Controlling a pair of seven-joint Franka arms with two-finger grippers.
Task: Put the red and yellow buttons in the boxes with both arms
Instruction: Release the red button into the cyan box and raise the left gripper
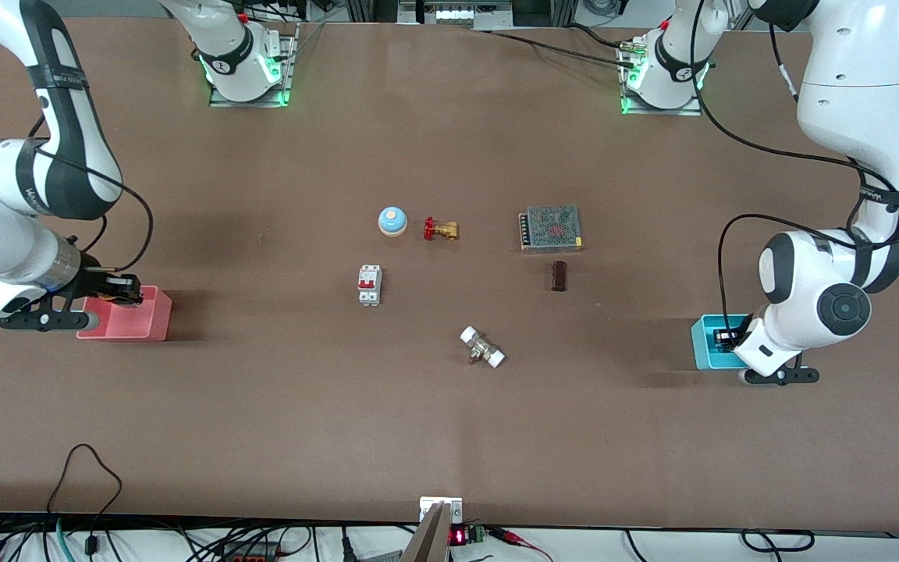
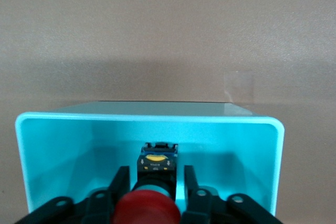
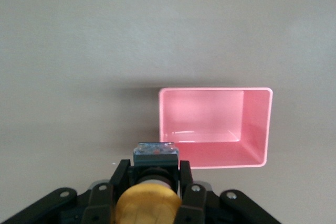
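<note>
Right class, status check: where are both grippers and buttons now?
Left gripper opening around red button, inside cyan box. Right gripper shut on yellow button, beside pink box, not yet over it. Nothing in the way.

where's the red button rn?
The red button is released between the left end effector's opening fingers, inside the cyan box at the left arm's end of the table; the left wrist view shows the box walls around it.

No text is reading clearly. The red button (image 2: 147, 209) is carrying a yellow label (image 2: 154, 158) with tiny print on its black base, illegible. The small board (image 1: 458, 535) at the table's near edge is showing red digits, unreadable.
</note>
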